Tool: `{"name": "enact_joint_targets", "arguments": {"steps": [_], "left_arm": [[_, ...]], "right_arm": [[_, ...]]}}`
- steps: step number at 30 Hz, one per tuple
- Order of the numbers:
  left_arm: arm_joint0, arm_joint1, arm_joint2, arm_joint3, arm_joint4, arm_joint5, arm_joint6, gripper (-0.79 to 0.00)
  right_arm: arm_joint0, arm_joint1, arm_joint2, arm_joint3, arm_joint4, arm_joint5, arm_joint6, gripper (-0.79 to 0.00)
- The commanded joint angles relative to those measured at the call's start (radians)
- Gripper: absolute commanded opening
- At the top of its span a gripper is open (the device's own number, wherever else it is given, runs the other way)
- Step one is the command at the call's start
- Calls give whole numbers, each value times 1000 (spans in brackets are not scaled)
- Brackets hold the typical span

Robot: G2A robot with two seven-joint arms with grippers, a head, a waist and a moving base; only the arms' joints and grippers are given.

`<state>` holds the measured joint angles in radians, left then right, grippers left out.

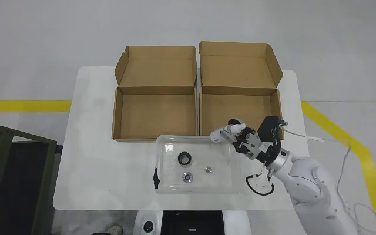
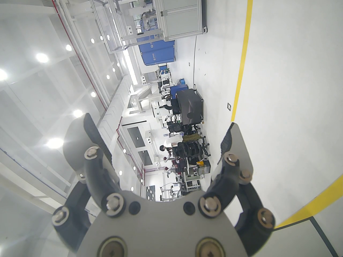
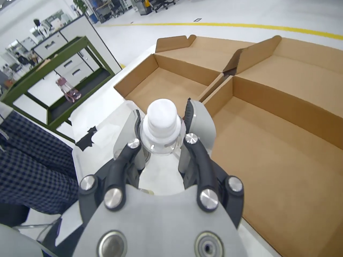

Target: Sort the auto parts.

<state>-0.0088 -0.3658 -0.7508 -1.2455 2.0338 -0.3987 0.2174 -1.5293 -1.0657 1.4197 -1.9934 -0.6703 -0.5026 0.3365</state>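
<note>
Lengthwise, white part (image 3: 161, 120) points beyond right pincer (image 3: 162, 111).

A white table (image 1: 88, 176) with rounded corners stands on a pale grey floor marked with a yellow line (image 1: 35, 106), which runs out level to the left of the table and slants away on its right. Just left of the table, on the near side, is a dark green rack (image 1: 29, 136) with a pink bottle (image 3: 67, 90) on its lower shelf and grey drawer cabinets (image 3: 51, 44) beyond it. Farther off in the hall are office chairs (image 3: 160, 1), a metal-framed enclosure (image 2: 160, 9) and blue cabinets (image 2: 158, 50).
</note>
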Motion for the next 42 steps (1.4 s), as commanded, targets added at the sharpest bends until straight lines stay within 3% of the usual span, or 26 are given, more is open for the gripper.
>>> {"name": "enact_joint_targets", "arguments": {"steps": [1,18,30,42], "left_arm": [[0,0,0,0,0,0,0,0],[0,0,0,0,0,0,0,0],[0,0,0,0,0,0,0,0],[0,0,0,0,0,0,0,0]], "right_arm": [[-3,-1,9,13,52,29,-7,-785],[15,-13,4,16,86,149,-70,-785],[118,-22,-106,55,-175,134,-63,-785],[276,-47,-231,223,-314,165,-91,-785]]}}
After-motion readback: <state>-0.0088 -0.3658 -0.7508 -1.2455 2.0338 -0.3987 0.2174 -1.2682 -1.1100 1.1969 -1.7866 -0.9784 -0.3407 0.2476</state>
